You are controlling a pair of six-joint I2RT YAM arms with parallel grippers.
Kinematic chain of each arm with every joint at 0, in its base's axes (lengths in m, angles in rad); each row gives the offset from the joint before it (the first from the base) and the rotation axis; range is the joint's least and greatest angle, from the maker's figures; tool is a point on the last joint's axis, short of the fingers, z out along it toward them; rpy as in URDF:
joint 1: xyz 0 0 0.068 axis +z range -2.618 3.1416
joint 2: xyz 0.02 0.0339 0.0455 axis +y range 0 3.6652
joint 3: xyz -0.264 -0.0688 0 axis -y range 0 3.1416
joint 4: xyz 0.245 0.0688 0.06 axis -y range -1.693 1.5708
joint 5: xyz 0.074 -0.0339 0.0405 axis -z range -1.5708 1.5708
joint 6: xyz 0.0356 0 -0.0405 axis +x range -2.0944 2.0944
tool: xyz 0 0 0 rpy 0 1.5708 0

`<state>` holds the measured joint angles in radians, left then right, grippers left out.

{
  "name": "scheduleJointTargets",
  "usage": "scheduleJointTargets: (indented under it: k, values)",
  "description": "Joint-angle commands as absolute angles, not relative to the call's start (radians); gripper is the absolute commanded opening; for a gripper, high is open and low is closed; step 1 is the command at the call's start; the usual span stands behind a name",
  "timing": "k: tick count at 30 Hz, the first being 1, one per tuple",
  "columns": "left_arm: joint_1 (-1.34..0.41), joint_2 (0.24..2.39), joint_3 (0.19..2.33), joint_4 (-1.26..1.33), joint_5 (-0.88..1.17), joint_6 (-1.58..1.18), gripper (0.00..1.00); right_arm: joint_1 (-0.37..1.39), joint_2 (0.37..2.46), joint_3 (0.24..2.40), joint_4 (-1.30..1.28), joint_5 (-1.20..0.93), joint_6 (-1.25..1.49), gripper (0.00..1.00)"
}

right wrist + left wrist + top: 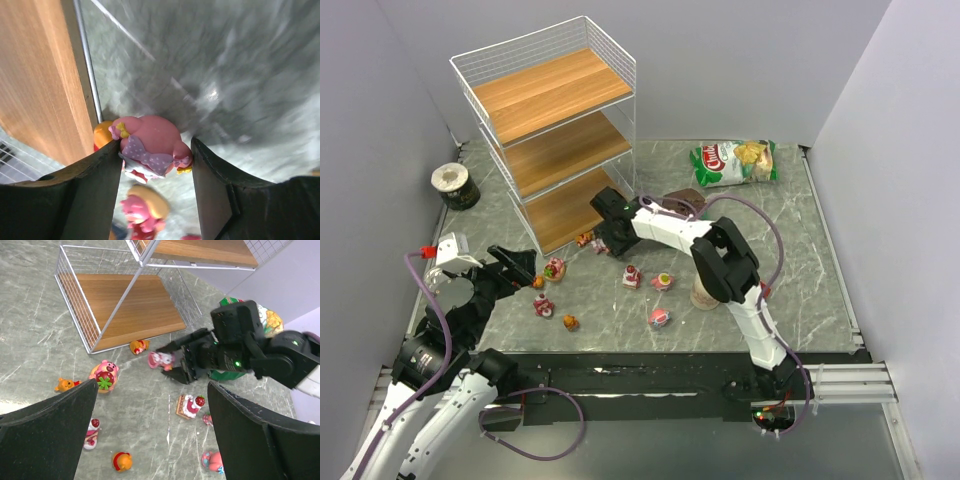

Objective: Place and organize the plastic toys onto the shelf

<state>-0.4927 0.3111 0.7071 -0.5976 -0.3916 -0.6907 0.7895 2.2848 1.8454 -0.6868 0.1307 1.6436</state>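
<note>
Right tool (156,150) clamps pink toy (150,136) just beside shelf (35,75).

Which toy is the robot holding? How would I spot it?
Find the tall white shelf; the right gripper is by its bottom tier's front corner. It pinches a round pink toy with a purple dotted bow, unlike the orange toy beside it.
</note>
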Motion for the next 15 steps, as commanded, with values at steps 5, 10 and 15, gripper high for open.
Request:
scheduleJointTargets:
  k: [5, 10, 15]
  values:
    - [-0.495, 0.299, 0.707, -0.591, -0.41, -0.67, 0.96, 0.818, 1.943, 1.57, -0.318, 0.405, 1.232, 0.0]
    - [-0.495, 0.301, 0.707, -0.591, -0.408, -0.672, 0.96, 0.833, 1.804, 1.471, -0.054, 0.43, 0.778, 0.0]
    - [-0.495, 0.296, 0.707, -0.592, -0.411, -0.675, 0.97, 0.853, 1.689, 1.319, 0.26, 0.384, 0.377, 0.0]
